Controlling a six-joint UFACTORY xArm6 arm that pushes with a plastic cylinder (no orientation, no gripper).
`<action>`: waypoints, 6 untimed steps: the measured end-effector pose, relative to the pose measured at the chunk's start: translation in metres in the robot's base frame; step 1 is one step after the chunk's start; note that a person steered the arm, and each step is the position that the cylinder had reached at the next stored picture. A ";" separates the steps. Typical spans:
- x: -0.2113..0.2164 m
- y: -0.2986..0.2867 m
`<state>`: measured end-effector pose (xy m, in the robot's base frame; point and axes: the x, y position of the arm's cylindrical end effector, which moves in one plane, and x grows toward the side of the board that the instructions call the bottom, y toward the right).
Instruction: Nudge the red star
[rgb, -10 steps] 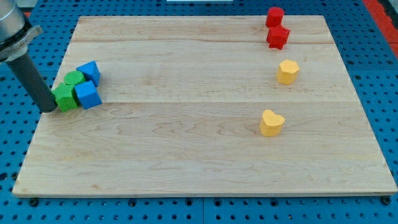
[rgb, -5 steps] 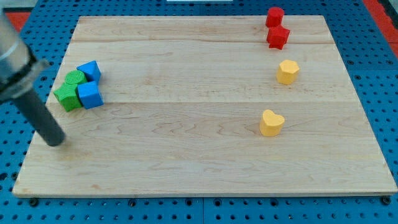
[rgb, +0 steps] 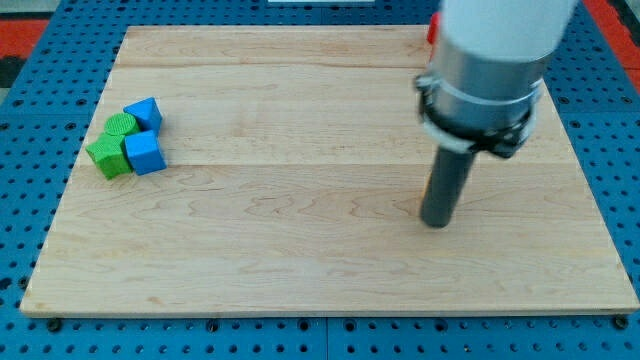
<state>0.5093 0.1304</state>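
My tip (rgb: 436, 222) rests on the wooden board (rgb: 300, 250) at the view's right; it is a plain rod with no pincer. The arm (rgb: 490, 60) hides the red star. At the view's left, well apart, cluster a blue cube (rgb: 144, 154), a blue triangular block, a green block (rgb: 106, 158) and a green cylinder (rgb: 121, 125).

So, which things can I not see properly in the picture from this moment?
- Red star: hidden behind the arm's grey body in the camera view.
- A red block: only a sliver shows at the arm's left edge, so its shape is unclear.
- Yellow blocks: only a thin sliver of one can be seen; the rod and the arm cover that area.
- My tip: visible, but whether it touches a block cannot be told.
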 end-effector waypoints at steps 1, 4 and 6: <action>-0.049 0.021; -0.101 -0.059; -0.256 -0.073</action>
